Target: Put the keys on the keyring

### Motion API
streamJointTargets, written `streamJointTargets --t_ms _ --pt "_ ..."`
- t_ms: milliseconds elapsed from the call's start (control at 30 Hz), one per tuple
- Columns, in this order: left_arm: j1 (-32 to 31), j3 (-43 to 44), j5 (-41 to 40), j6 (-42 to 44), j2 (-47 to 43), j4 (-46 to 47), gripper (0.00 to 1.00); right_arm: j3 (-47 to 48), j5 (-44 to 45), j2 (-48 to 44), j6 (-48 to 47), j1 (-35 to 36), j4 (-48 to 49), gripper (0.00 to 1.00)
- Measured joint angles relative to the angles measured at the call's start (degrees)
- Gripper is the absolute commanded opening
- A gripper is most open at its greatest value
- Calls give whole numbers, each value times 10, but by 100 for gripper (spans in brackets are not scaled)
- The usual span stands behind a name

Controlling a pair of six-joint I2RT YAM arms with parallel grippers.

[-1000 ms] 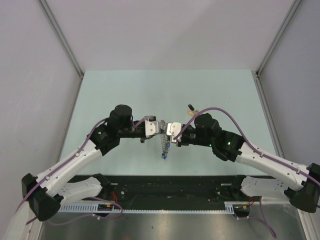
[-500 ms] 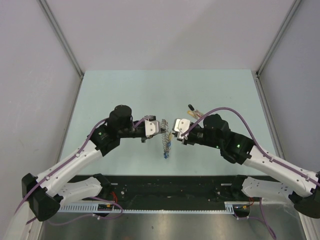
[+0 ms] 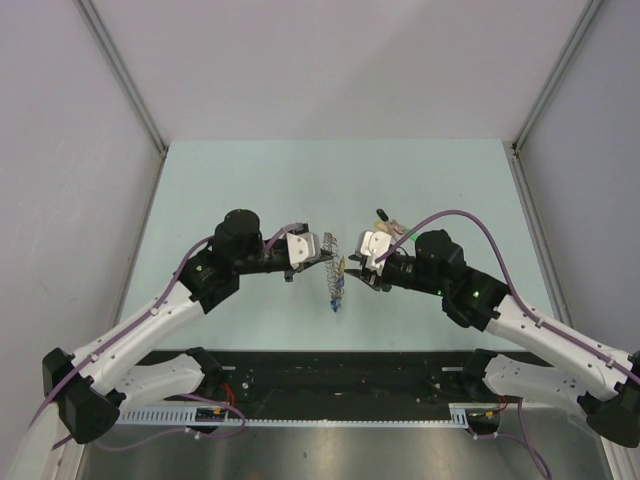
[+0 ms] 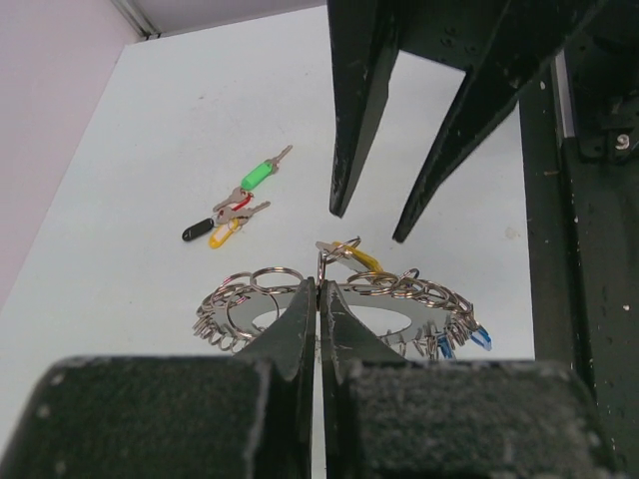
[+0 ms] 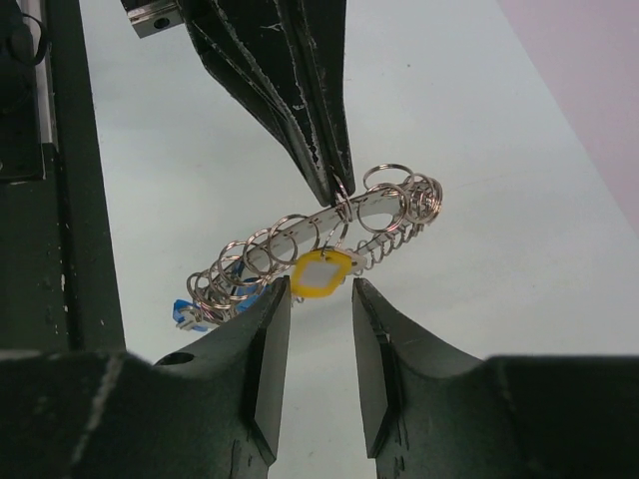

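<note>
The table is pretty bare apart from a little heap of loose keys with green, black, yellow and red heads. They lie flat well behind the action, near the right arm's wrist in the top view. Purple cables loop over both arms.

The keyring is up in the air between the two grippers, roughly edge-on from above. Its rim is crowded with small split rings that hem in everything near it. A blue key dangles off its low end.

Left gripper is clamped tight on the ring's rim, no gap at all. Right gripper has its jaws a narrow way apart. A yellow key hanging from the ring sits right at the tips, in the gap. Can't tell whether either pad actually touches it.
</note>
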Motion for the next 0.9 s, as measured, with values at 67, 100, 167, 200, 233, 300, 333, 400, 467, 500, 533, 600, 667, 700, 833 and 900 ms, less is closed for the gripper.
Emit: streamJointTargets --t_ms 67,100,167,200,233,300,333,400,467,500,533,600,667,700,833,900 --pt "0 -4 -2 -16 0 16 0 -10 -1 -1 5 0 19 36" --pt "0 -7 -3 -23 0 23 0 -16 0 -2 6 0 28 36" --pt "0 -10 -5 -39 2 33 0 -26 1 -6 8 0 45 36" --pt "0 -11 -7 -45 3 37 0 -28 2 -7 8 0 52 36" --pt "0 -13 -8 -53 5 43 0 -29 3 -7 8 -1 57 35" --pt "0 -16 -10 -64 8 53 0 -32 5 -8 9 -1 75 34" --pt "0 -17 -11 -70 10 60 0 -34 5 -8 11 -1 85 34" --pt "0 -18 -11 -78 12 68 0 -37 7 -8 15 -2 101 33" --pt "0 -19 -13 -84 12 72 0 -38 8 -8 17 -3 111 32" --pt "0 -19 -13 -85 12 74 0 -38 8 -8 18 -4 115 30" --pt "0 -19 -14 -88 12 77 0 -38 8 -8 18 -5 118 29" --pt "0 -19 -15 -92 12 83 0 -38 8 -7 19 -9 123 25" --pt "0 -19 -15 -95 12 89 0 -38 9 -5 19 -12 124 23" --pt "0 -19 -15 -96 12 90 0 -38 9 -4 19 -15 124 22" --pt "0 -21 -15 -98 12 95 0 -38 8 -1 19 -21 124 19" --pt "0 -25 -15 -98 12 96 0 -39 8 0 19 -23 124 18"
